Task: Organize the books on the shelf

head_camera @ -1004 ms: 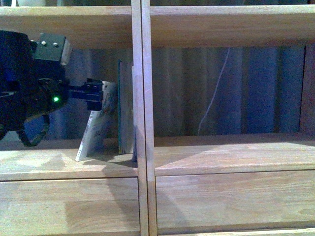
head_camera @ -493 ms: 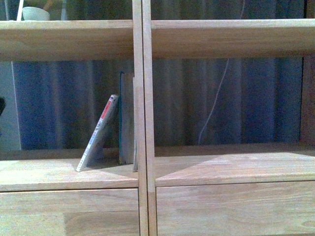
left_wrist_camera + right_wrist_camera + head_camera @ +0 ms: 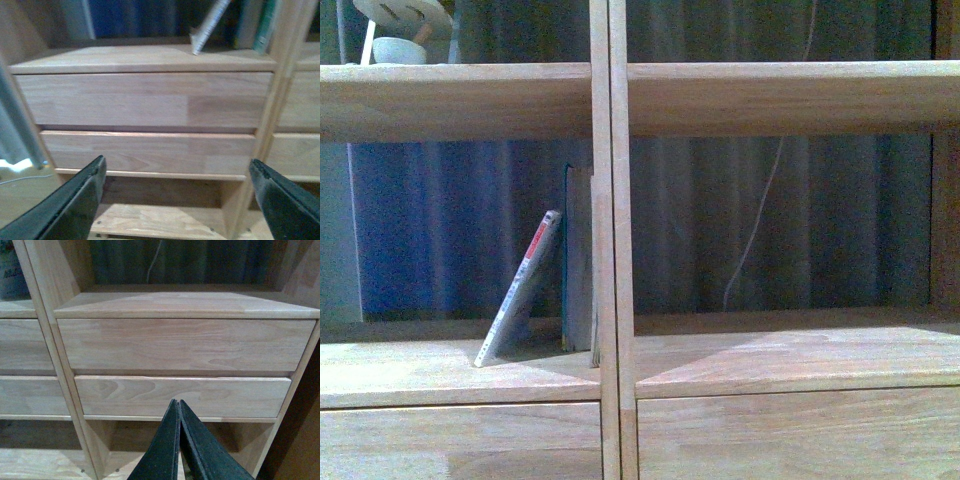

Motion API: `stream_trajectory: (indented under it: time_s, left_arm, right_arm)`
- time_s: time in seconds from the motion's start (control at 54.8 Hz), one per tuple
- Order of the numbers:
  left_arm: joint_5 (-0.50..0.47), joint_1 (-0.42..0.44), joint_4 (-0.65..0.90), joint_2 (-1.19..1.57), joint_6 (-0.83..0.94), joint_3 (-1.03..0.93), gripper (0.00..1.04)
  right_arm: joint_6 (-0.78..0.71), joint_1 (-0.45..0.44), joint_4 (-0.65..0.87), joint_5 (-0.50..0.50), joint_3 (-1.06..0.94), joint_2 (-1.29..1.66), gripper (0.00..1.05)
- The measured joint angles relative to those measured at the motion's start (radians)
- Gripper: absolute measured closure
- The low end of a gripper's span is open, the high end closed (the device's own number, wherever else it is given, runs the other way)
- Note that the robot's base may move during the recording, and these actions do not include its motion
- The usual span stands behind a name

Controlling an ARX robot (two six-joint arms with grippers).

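Light-wood shelf (image 3: 610, 250), three books: paperback (image 3: 520, 292) leaning on teal book (image 3: 577, 260), another upright beside it. Left end effector (image 3: 180, 200) wide, right end effector (image 3: 179, 412) closed, empty.

Looks like somebody's living room or bedroom. There's a light-wood bookcase (image 3: 604, 250) with plain drawer fronts (image 3: 185, 345), dark pleated curtains (image 3: 440, 230) right behind its open back, and a white cord (image 3: 760, 210) dangling there.

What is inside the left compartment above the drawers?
Three books: a thin paperback leaning against a thicker teal book, which stands upright beside another by the centre divider. The shelf is open-backed, with curtain folds behind. Anything behind the books is hidden.
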Motion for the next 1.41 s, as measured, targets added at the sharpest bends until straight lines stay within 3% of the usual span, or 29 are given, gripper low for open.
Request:
stream_trajectory:
  time_s: [0.091, 0.237, 0.475, 0.584, 0.639, 0.785, 0.821, 1.296, 1.405]
  left_arm:
    - [0.130, 0.078, -0.032, -0.055, -0.019, 0.000, 0.37]
    - [0.181, 0.115, -0.049, -0.070, -0.027, 0.000, 0.60]
    - [0.317, 0.260, -0.093, -0.116, -0.034, 0.000, 1.02]
    - [0.370, 0.307, -0.103, -0.125, -0.033, 0.000, 1.02]
    - [0.483, 0.403, -0.114, -0.135, -0.034, 0.000, 1.02]
    - [0.505, 0.456, -0.116, -0.138, -0.034, 0.000, 1.02]
    - [0.507, 0.457, -0.116, -0.138, -0.034, 0.000, 1.02]
    - [0.507, 0.459, -0.116, -0.138, -0.034, 0.000, 0.22]
    - [0.507, 0.459, -0.116, -0.138, -0.033, 0.000, 0.06]
  right_arm:
    - [0.000, 0.000, 0.000, 0.000, 0.000, 0.000, 1.02]
    - [0.000, 0.000, 0.000, 0.000, 0.000, 0.000, 1.02]
    - [0.000, 0.000, 0.000, 0.000, 0.000, 0.000, 1.02]
    - [0.000, 0.000, 0.000, 0.000, 0.000, 0.000, 1.02]
    - [0.000, 0.000, 0.000, 0.000, 0.000, 0.000, 1.02]
    - [0.000, 0.000, 0.000, 0.000, 0.000, 0.000, 1.02]
    - [-0.002, 0.000, 0.000, 0.000, 0.000, 0.000, 0.97]
    - [-0.002, 0.000, 0.000, 0.000, 0.000, 0.000, 0.19]
    - [-0.002, 0.000, 0.000, 0.000, 0.000, 0.000, 0.06]
